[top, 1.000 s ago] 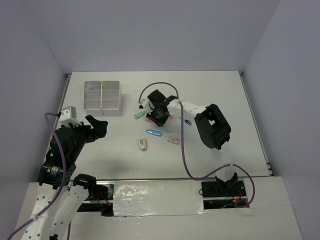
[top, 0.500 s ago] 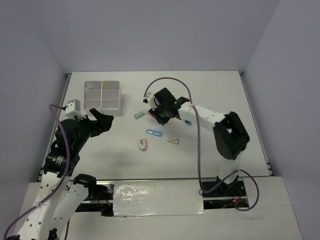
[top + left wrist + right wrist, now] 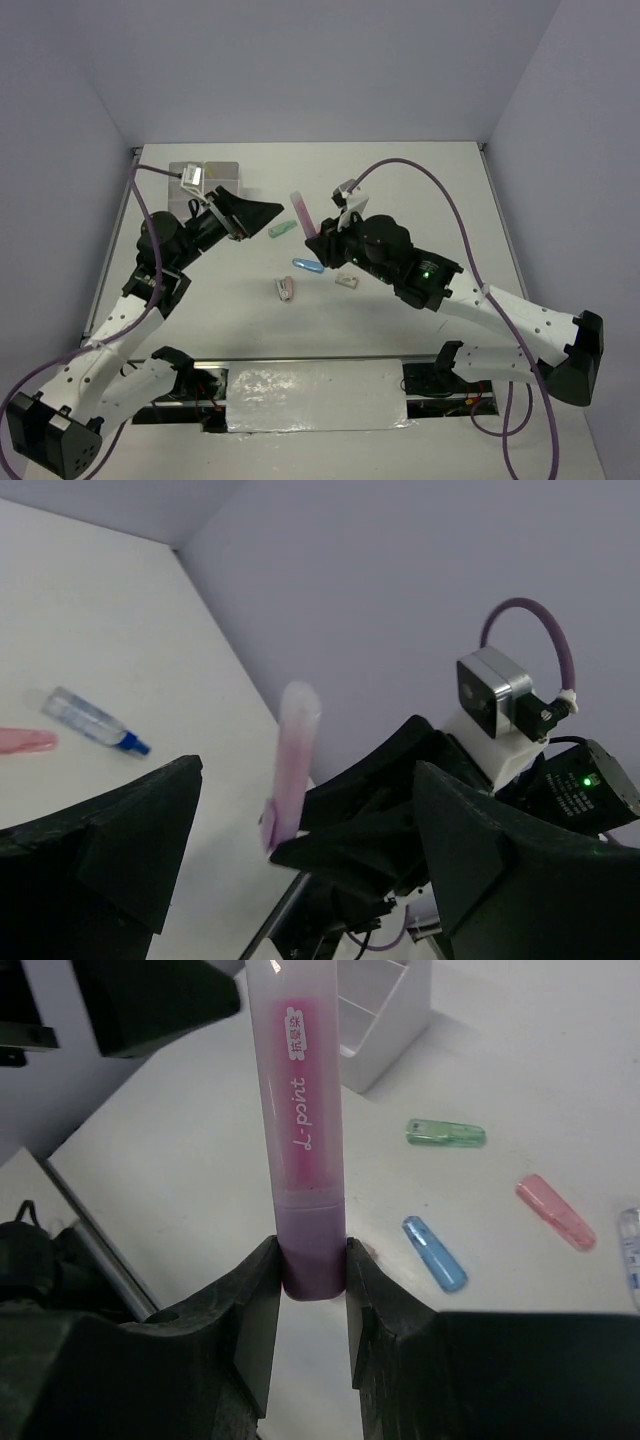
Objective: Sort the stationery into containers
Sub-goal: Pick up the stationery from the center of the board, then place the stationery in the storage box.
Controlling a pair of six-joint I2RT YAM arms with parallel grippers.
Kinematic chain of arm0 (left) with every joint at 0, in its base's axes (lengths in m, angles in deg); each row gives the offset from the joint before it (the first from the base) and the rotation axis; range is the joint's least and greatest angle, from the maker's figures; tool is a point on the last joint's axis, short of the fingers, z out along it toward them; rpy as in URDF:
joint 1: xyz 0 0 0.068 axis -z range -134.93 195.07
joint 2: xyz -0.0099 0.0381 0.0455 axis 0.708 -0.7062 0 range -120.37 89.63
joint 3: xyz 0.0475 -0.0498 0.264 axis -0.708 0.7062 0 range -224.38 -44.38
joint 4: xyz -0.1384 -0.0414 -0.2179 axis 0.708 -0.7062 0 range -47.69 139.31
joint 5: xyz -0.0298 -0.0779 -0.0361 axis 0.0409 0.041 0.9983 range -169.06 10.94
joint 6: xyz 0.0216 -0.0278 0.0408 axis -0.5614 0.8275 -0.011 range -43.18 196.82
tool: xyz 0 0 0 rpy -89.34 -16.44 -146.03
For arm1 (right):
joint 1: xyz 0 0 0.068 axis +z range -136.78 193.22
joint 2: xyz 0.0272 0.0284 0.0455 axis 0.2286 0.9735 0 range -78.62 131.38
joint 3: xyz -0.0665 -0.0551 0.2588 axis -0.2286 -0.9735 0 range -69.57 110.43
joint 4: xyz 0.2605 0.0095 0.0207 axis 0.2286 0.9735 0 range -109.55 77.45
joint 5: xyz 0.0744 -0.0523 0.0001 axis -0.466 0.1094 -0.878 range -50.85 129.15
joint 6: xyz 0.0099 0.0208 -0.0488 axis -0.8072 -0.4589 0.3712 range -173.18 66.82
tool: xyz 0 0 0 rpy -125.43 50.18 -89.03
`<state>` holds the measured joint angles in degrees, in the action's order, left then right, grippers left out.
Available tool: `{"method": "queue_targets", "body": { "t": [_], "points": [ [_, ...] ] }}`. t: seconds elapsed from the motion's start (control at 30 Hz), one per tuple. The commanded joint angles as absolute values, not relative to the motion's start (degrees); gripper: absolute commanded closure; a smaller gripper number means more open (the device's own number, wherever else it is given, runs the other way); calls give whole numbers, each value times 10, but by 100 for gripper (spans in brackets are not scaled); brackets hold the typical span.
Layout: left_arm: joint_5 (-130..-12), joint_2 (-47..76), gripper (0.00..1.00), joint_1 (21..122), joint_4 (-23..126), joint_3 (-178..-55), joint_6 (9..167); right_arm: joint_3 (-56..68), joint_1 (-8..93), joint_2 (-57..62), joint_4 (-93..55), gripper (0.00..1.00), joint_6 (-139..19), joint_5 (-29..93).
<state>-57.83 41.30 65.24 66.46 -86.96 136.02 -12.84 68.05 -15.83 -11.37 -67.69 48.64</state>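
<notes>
Probable marker handover, hand to hand
Right hand (image 3: 308,1272) pinched the pink marker (image 3: 297,1140) upright by its base; left hand (image 3: 262,218), spread wide beside it, was best closed around the upper barrel before any release.

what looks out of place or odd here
Nothing spilled or broken. The right gripper holds a pink marker upright in mid-air by its lower end; the green stick and blue stick lie loose on the table.

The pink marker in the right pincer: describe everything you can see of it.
The pink marker is a translucent plastic stick: deep pink core, purplish base, white lettering along the barrel, frosted rounded tip. The right pincer clamps its base between both fingers, holding it raised off the table. Nothing else touches it.
</notes>
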Motion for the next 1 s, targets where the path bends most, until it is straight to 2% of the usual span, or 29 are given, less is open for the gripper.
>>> {"method": "queue_targets", "body": {
  "t": [0.0, 0.07, 0.23, 0.27, 0.3, 0.4, 0.47, 0.5, 0.63, 0.7, 0.73, 0.77, 0.8, 0.83, 0.87, 0.9, 0.97],
  "points": [
    [-560, 389, 2, 698, 768, -910, 1369, -90, 723, -162, -109, 100, -729, 583],
    [-579, 383, 2, 728, 750, -925, 1345, -76, 746, -155, -81, 100, -730, 611],
    [-711, 377, 7, 786, 601, -979, 1271, -61, 795, -150, -63, 100, -723, 687],
    [-717, 376, 10, 787, 596, -982, 1270, -57, 807, -147, -64, 100, -720, 693],
    [-715, 372, 17, 786, 592, -988, 1268, -52, 812, -144, -57, 100, -719, 701],
    [-712, 351, 27, 787, 562, -1008, 1264, -32, 830, -127, -42, 100, -712, 733],
    [-714, 343, 27, 787, 551, -1009, 1263, -23, 837, -119, -39, 100, -704, 746],
    [-714, 342, 31, 787, 550, -1009, 1260, -20, 841, -117, -40, 100, -701, 749],
    [-714, 336, 54, 787, 537, -1013, 1253, -16, 842, -110, -39, 100, -695, 750],
    [-710, 331, 76, 787, 532, -1019, 1244, -17, 842, -109, -43, 100, -688, 747],
    [-709, 324, 100, 787, 515, -1032, 1229, -22, 841, -109, -52, 100, -682, 744],
    [-714, 322, 100, 787, 500, -1044, 1216, -26, 842, -111, -60, 100, -680, 740],
    [-726, 318, 100, 787, 484, -1055, 1200, -36, 840, -121, -71, 92, -676, 734],
    [-766, 309, 100, 787, 459, -1069, 1182, -62, 833, -130, -84, 69, -671, 721],
    [-787, 303, 100, 787, 421, -1097, 1144, -76, 824, -138, -104, 1, -670, 701],
    [-820, 288, 100, 786, 401, -1112, 1122, -89, 800, -158, -105, 0, -678, 665],
    [-942, 265, 100, 776, 338, -1163, 1070, -131, 786, -197, -101, 0, -697, 676]
  ]
}}
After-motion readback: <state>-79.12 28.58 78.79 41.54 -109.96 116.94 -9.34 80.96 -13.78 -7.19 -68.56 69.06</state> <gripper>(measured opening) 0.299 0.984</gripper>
